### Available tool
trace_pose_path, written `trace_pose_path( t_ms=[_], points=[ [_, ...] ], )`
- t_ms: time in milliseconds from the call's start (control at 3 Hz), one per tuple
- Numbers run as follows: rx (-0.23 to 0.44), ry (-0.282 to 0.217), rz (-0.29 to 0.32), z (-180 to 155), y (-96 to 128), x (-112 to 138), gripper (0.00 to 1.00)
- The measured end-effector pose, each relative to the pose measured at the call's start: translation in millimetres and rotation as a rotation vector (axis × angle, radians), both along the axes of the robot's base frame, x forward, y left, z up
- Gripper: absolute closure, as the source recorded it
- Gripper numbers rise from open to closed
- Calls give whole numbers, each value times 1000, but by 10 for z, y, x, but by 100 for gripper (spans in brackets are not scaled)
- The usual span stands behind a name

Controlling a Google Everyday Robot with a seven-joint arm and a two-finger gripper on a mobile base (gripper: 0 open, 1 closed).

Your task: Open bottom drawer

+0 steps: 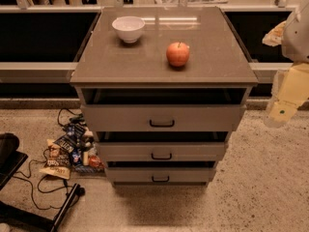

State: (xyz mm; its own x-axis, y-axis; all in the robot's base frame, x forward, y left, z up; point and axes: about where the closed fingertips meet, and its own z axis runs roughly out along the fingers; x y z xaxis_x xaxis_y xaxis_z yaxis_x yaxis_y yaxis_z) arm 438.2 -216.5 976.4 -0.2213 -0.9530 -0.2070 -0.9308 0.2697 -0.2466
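Left of the grey cabinet [217,66], down on the speckled floor: a loose heap of crinkly snack packets [67,151] and thin black cables [38,187], probably left there out of the working path. On the cabinet's smooth, faintly glossy top, toward the back left: a round white bowl [128,28], glazed, nothing visible inside. Just right of it, a red-orange apple [177,53], stem up, set back from the front edge and so likely safe from a tug below.

Under the top, 3 flat grey fronts stacked, each with a small black bar handle at centre and a dark slot above. Lowest of the 3, just above the floor: the bottom drawer [130,174], shallow, matte, seemingly closed or barely out; its handle [160,179] untouched.

Right of the cabinet, level with the tallest front and well apart from every handle: the gripper [282,111], cream, blocky, hard-shelled, hanging clear. Cannot tell whether spread or closed. Pull judged not yet begun; needs a drop low and a swing across the cabinet's front to reach that bar.
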Motion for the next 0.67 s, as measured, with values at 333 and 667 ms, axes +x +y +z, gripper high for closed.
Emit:
trace_pose_path(
  t_ms=[333,667],
  points=[
    [-1,-15,3,-14,38,-3,0],
    [58,-12,10,-474,91,-19,0]
  ],
)
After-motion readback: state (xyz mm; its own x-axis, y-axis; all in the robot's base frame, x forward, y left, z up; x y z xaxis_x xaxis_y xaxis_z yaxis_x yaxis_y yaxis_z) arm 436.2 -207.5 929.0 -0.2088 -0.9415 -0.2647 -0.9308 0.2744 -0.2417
